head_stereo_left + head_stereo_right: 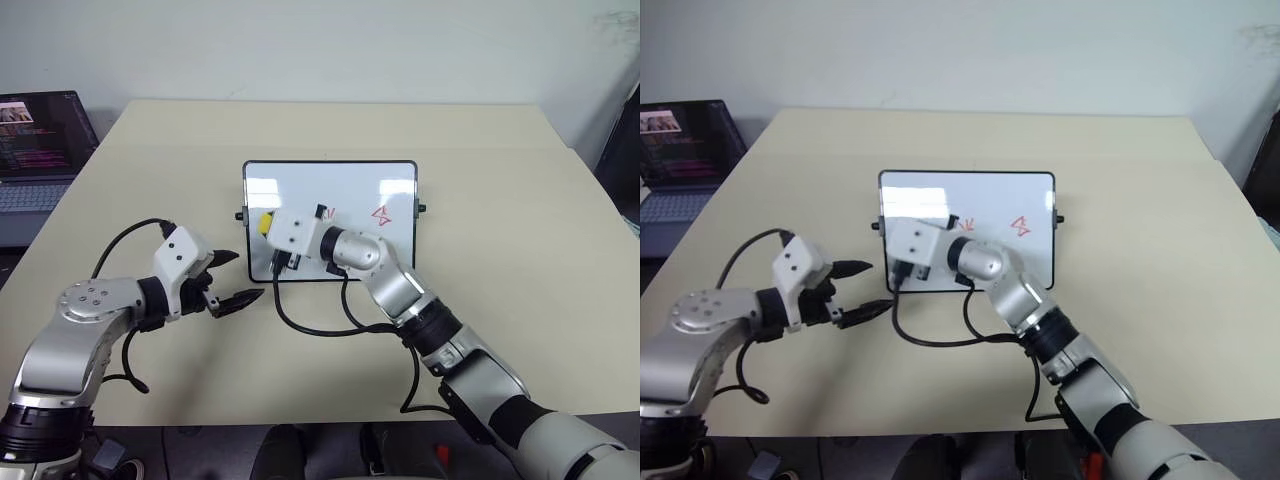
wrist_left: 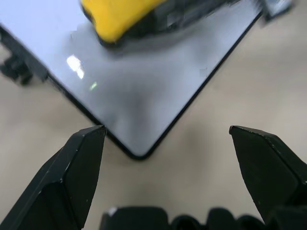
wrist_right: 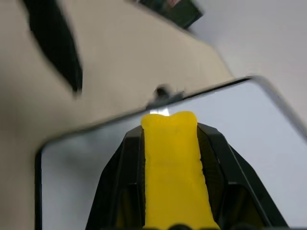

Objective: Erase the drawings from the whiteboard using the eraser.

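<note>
Currently my right gripper [image 1: 266,224], clamped on the eraser [image 1: 265,222] over the whiteboard's [image 1: 350,185] left part, has the remaining drawings [image 1: 381,215] to its right; my left gripper [image 1: 238,280] hangs open beside the board.

The whiteboard [image 1: 330,190] lies mid-bench [image 1: 500,330]. The eraser [image 1: 266,223] sits over its nine-o'clock side, the drawings [image 1: 380,215] toward three o'clock. A laptop [image 1: 35,150] stands off the bench at ten o'clock.

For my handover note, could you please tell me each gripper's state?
Left gripper: open, empty.
Right gripper: shut on the eraser.
</note>
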{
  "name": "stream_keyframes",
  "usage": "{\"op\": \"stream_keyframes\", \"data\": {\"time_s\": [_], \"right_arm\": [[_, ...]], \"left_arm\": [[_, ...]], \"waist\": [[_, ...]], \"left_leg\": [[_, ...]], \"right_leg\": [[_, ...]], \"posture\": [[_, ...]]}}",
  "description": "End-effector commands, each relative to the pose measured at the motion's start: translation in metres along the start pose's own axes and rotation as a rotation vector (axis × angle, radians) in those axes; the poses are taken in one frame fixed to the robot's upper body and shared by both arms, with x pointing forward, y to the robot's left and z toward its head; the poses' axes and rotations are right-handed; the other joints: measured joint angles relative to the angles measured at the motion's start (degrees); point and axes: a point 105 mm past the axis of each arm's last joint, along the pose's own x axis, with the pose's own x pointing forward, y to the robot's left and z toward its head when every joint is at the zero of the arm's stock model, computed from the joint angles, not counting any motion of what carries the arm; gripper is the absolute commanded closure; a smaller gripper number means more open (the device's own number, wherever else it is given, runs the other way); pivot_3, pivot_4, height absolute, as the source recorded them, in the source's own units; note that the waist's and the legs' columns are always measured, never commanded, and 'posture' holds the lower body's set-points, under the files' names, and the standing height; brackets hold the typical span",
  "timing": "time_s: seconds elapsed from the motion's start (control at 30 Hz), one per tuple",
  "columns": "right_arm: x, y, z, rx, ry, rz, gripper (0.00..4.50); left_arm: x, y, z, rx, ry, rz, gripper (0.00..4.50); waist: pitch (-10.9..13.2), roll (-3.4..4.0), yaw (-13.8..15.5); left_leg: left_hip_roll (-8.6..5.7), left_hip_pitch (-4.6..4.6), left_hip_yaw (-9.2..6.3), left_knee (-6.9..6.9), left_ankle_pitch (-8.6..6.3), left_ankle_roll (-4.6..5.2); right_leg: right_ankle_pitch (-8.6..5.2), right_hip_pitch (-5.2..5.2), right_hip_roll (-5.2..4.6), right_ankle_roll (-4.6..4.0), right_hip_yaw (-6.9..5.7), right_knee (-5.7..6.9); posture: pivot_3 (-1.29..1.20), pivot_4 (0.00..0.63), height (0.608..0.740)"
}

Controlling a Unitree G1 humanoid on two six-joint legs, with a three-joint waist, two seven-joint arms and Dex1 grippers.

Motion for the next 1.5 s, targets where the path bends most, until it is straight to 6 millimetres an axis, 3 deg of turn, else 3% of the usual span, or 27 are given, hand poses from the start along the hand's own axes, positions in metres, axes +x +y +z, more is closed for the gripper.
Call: {"op": "stream_keyframes", "data": {"time_s": [0.03, 0.17, 0.37, 0.73, 0.87, 1.17, 1.33, 1.5], "right_arm": [[-0.021, -0.009, 0.024, 0.09, -0.069, -0.015, 3.36], [-0.048, -0.004, 0.012, 0.117, -0.012, 0.0, 3.36], [-0.082, -0.006, -0.022, 0.073, 0.132, -0.049, 3.36], [-0.135, 0.002, -0.067, 0.292, 0.244, -0.223, 3.36], [-0.124, -0.008, -0.052, 0.252, 0.161, -0.266, 3.36], [-0.063, -0.029, -0.033, 0.137, 0.088, -0.258, 3.36], [-0.044, -0.04, -0.05, 0.105, 0.141, -0.305, 3.36], [-0.043, -0.027, -0.073, 0.064, 0.203, -0.236, 3.36]], "left_arm": [[0.0, 0.002, 0.013, 0.035, -0.041, -0.001, 0.0], [0.005, 0.002, 0.019, 0.044, -0.064, -0.012, 0.0], [0.013, -0.001, 0.027, 0.049, -0.094, -0.041, 0.0], [0.016, 0.007, 0.034, 0.036, -0.145, -0.016, 0.0], [0.018, 0.01, 0.035, 0.029, -0.147, -0.015, 0.0], [0.027, 0.01, 0.043, 0.031, -0.199, -0.004, 0.0], [0.026, 0.005, 0.041, 0.029, -0.191, -0.02, 0.0], [0.024, 0.002, 0.037, 0.027, -0.178, -0.021, 0.0]], "waist": [[0.0, 0.0, -0.02], [0.0, -0.01, 0.15], [0.0, 0.0, 0.38], [-0.01, -0.02, 0.38], [-0.01, -0.02, 0.18], [-0.02, -0.03, -0.16], [-0.02, -0.04, -0.15], [-0.03, -0.05, -0.15]], "left_leg": [[0.0, 0.02, 0.02, -0.01, 0.0, 0.0], [-0.03, 0.01, 0.01, 0.02, 0.0, 0.0], [-0.05, 0.01, 0.01, 0.06, 0.0, 0.0], [-0.05, 0.02, 0.04, 0.08, 0.0, 0.0], [-0.04, 0.07, 0.05, 0.1, 0.01, 0.0], [-0.04, 0.07, 0.05, 0.08, 0.02, -0.03], [-0.03, 0.0, 0.05, 0.1, 0.02, -0.02], [-0.03, 0.0, 0.06, 0.09, 0.02, -0.02]], "right_leg": [[0.0, 0.0, 0.0, 0.0, 0.03, 0.01], [0.0, 0.0, -0.01, 0.0, 0.02, 0.0], [0.0, 0.0, 0.02, 0.01, 0.03, 0.03], [-0.01, 0.02, 0.06, 0.02, 0.07, 0.02], [-0.01, 0.02, 0.08, 0.02, 0.09, 0.07], [-0.01, 0.03, 0.15, 0.01, 0.08, 0.07], [0.0, 0.02, 0.07, 0.01, 0.09, 0.01], [0.0, 0.02, 0.06, 0.0, 0.09, 0.02]], "posture": [[0.0, 0.15, 0.74], [0.0, 0.15, 0.74], [0.0, 0.15, 0.74], [0.0, 0.15, 0.74], [0.0, 0.15, 0.74], [0.0, 0.15, 0.74], [0.0, 0.15, 0.74], [0.0, 0.15, 0.74]]}}
